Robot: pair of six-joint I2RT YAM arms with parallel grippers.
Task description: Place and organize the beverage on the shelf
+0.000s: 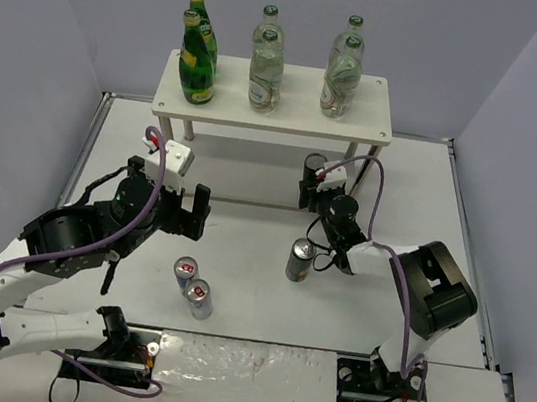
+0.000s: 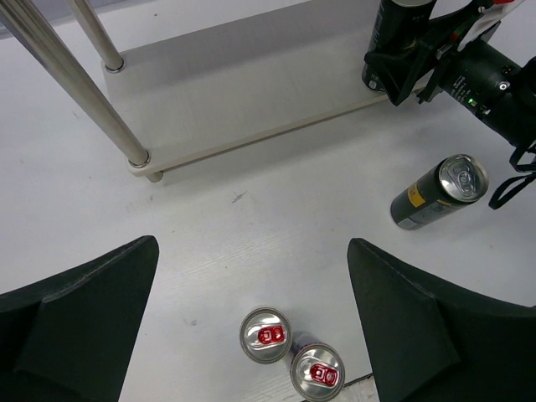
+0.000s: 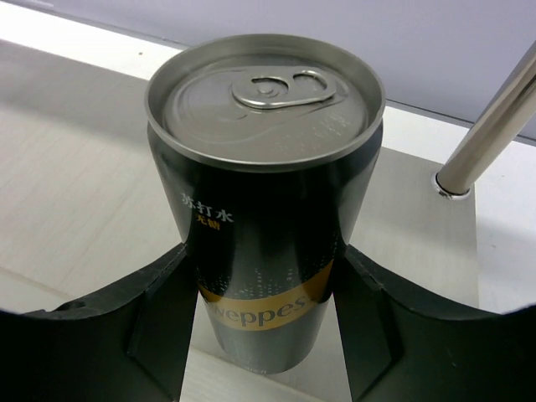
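- The right tool (image 3: pixel 264 260) is closed on a black aluminium can with a gold band (image 3: pixel 264 167). It holds the can upright over the pale wood-grain lower board (image 2: pixel 251 92) of the metal-legged shelf. Whether the can's base already rests on that board cannot be told.
- Judged from this, the step in hand is setting this can on the lower tier.
- The next move calls for settling the can flat, opening the fingers only a little, and drawing straight back. A thin round metal leg (image 3: pixel 490 126) stands close on the tool's right, so there is little room for sideways drift.
- The left tool (image 2: pixel 253 251) is spread wide and holds nothing, hovering above the desk (image 1: pixel 254 300).
- Two silver cans with red tabs (image 2: pixel 289 352) stand close together just under the left tool, between its fingers. They look like its likely next pick.
- A second black can (image 2: pixel 440 193) stands on the desk ahead of the left tool and to its right, just behind the right tool's wrist.
- On the pale top board (image 1: pixel 371 125), above and beyond the right tool, stand two dark-green glass bottles (image 1: pixel 197 64) and four clear green-capped bottles (image 1: pixel 266 69). That tier looks finished, and four cans remain.
- The desk is white and matt with faint scuffs.
- Plain grey-lilac walls (image 1: pixel 74 10) enclose it at the back and on both sides.
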